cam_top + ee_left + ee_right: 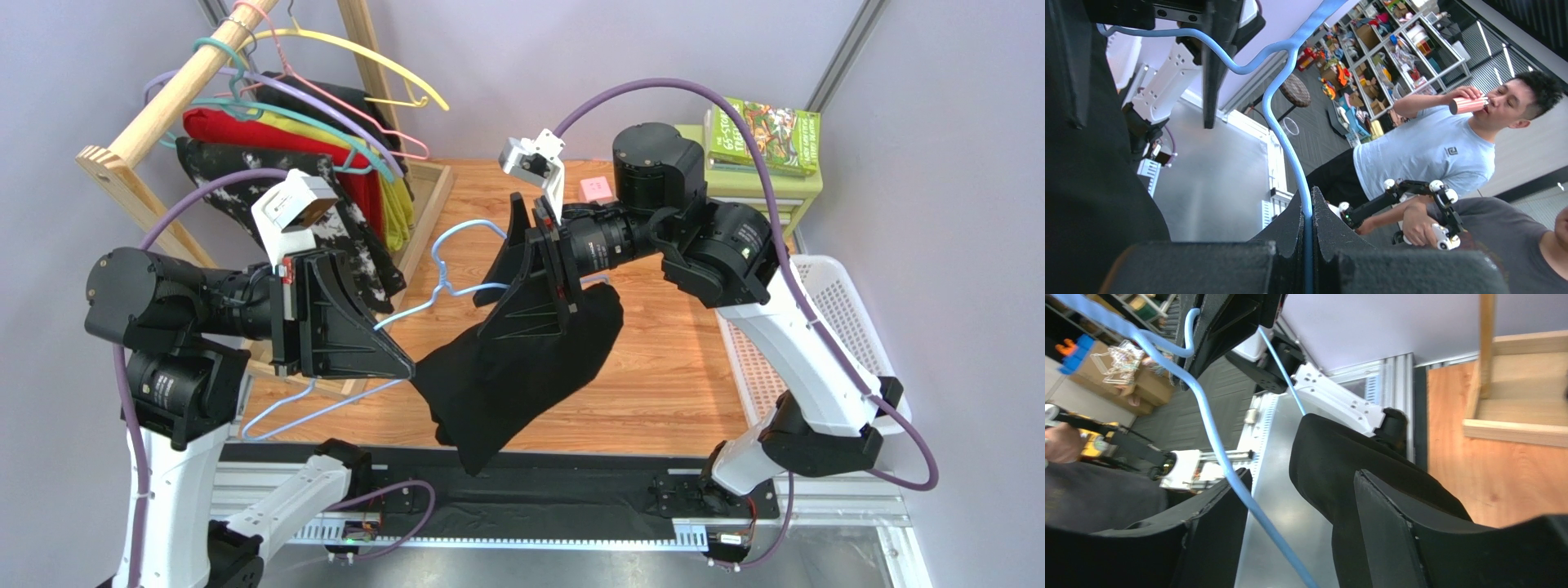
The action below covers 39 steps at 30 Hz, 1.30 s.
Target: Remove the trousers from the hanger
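**A:** Well, where are the trousers (528,368) just now?

**B:** Mid-air over the table (669,368), near the centre of the top view. They sag toward 6 o'clock from the right claw (1301,478) and look not yet off the hanger (1308,220), whose lower bar disappears into the cloth at about 8 o'clock of the bundle.

**A:** What worries you most?

**B:** The right wrist view shows both the blue wire and a fold of black fabric between that claw's fingers. If it closes as it stands, I'd expect it to pinch wire and cloth together. Pulling away toward 3 o'clock would then drag the hanger along instead of sliding the trousers off.

**A:** And on the other side?

**B:** The wire is thin and smooth. A hard tug could twist it in the left claw (1308,257) or slip it out altogether. The loose cloth could also slide down toward the arm bases at 6 o'clock.

**A:** How do the claws stand?

**B:** The left one, at 9 o'clock in the top view, is pressed tight on the hanger wire with no gap showing. The right one is spread fairly wide. Fabric lies against one finger and the wire passes close by the other, with bare space between, so I judge it is not gripping anything firmly.
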Motion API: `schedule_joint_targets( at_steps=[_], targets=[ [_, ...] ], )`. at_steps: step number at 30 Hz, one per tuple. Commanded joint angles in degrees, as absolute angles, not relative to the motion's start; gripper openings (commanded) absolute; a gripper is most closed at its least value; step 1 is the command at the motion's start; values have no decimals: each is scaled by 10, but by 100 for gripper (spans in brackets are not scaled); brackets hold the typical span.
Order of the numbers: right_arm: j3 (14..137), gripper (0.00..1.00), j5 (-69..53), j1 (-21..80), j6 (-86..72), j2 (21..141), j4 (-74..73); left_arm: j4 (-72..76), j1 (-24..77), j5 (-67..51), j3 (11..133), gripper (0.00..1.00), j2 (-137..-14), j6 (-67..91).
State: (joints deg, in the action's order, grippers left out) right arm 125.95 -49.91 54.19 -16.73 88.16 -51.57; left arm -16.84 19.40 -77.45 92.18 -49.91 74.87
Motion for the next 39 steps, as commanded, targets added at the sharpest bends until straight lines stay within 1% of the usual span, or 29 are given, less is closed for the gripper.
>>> schedule_joint_targets(
  at_steps=[1,8,10,11,14,18,22,24,25,27,28,30,31,33,34,35,36,37,38,39],
  targets=[
    [1234,64,-556,543,-235,853,-440,-119,214,-770,954,0,-501,738],
    [1237,61,-594,539,-274,847,-429,-121,246,-773,947,0,-504,737],
    [1234,55,-603,539,-287,848,-428,-121,255,-773,947,0,-505,737],
    [1229,49,-614,538,-295,850,-423,-121,258,-773,947,0,-505,737],
    [1196,38,-644,539,-353,842,-361,-125,267,-774,946,0,-507,737],
    [1178,38,-664,541,-395,841,-304,-127,274,-774,951,0,-511,739],
    [1172,38,-678,549,-410,848,-297,-127,279,-773,959,0,-519,742],
    [1175,11,-676,562,-421,853,-287,-127,282,-773,961,0,-521,743],
    [1179,0,-676,567,-426,860,-287,-129,282,-773,961,0,-525,744],
    [1186,0,-666,580,-424,864,-302,-136,282,-775,966,0,-536,744],
    [1187,0,-657,582,-418,858,-311,-154,282,-772,968,8,-540,736],
    [1175,0,-597,581,-404,842,-336,-190,282,-754,987,24,-553,704],
    [1159,0,-574,581,-401,824,-347,-235,282,-731,997,40,-557,669],
    [1135,0,-514,581,-400,802,-355,-260,282,-708,1015,47,-569,649],
    [1125,0,-491,579,-397,790,-359,-279,281,-685,1019,65,-574,627],
    [1102,0,-448,579,-396,764,-360,-300,280,-667,1036,69,-579,609],
    [1091,0,-426,580,-395,752,-361,-324,279,-650,1048,84,-590,589],
    [1081,0,-405,579,-395,738,-365,-376,277,-608,1061,86,-596,563],
    [1062,0,-373,579,-396,714,-368,-403,276,-584,1094,93,-603,512],
    [1056,0,-354,579,-395,701,-376,-436,274,-555,1116,95,-619,476]
  ],
)
